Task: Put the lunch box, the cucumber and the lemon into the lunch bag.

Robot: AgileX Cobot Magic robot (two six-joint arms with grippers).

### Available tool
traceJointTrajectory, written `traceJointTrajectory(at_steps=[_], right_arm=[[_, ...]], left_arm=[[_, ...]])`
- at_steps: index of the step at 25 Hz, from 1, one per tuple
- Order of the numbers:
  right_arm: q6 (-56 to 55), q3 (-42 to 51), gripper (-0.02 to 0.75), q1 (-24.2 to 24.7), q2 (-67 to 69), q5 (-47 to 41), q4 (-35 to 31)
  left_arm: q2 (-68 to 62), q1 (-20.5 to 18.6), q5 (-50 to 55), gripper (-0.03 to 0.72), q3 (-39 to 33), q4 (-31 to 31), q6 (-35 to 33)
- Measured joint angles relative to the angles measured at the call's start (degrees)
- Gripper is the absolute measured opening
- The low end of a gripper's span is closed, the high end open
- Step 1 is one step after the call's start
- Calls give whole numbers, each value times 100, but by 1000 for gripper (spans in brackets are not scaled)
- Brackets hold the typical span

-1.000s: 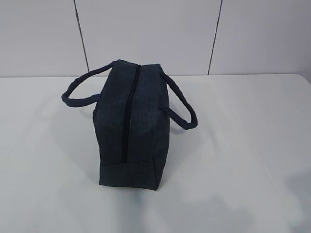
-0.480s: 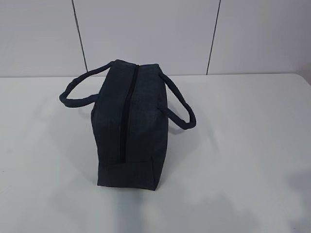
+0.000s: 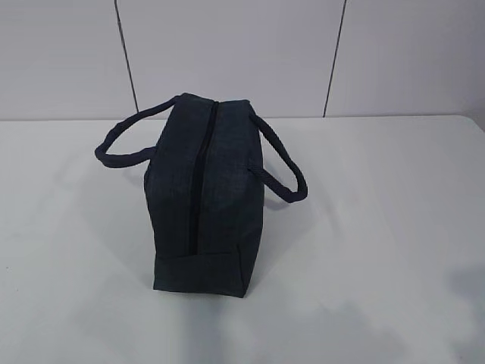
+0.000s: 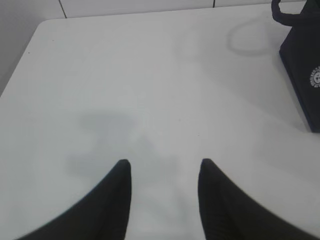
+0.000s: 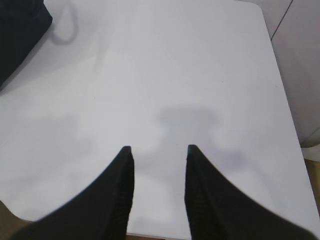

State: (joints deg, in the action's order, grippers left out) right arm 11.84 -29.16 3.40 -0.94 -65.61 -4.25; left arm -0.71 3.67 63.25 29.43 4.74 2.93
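Observation:
The dark navy lunch bag (image 3: pixel 203 193) stands on the white table (image 3: pixel 379 227), its top zipper (image 3: pixel 198 182) shut and a loop handle drooping to each side. One corner of the lunch bag (image 4: pixel 302 65) shows at the right edge of the left wrist view, and another corner (image 5: pixel 20 35) at the top left of the right wrist view. My left gripper (image 4: pixel 165 162) hangs open over bare table, left of the bag. My right gripper (image 5: pixel 158 148) is open too, above the table's near edge, right of the bag. Lunch box, cucumber and lemon are out of view.
A grey panelled wall (image 3: pixel 242 53) rises behind the table. The table's far left corner (image 4: pixel 42 25) shows in the left wrist view. In the right wrist view the table's right edge (image 5: pixel 282 90) and near edge (image 5: pixel 150 235) are close.

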Motion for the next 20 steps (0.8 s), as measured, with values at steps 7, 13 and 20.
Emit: traceJointTrajectory(at_steps=[7, 13, 20], right_arm=[[0, 0, 249, 0, 0, 9, 0], [0, 0, 249, 0, 0, 9, 0], [-11, 0, 249, 0, 0, 9, 0]], left_arm=[[0, 0, 0, 316, 0, -10, 0], [0, 0, 0, 316, 0, -10, 0], [0, 0, 0, 297, 0, -10, 0]])
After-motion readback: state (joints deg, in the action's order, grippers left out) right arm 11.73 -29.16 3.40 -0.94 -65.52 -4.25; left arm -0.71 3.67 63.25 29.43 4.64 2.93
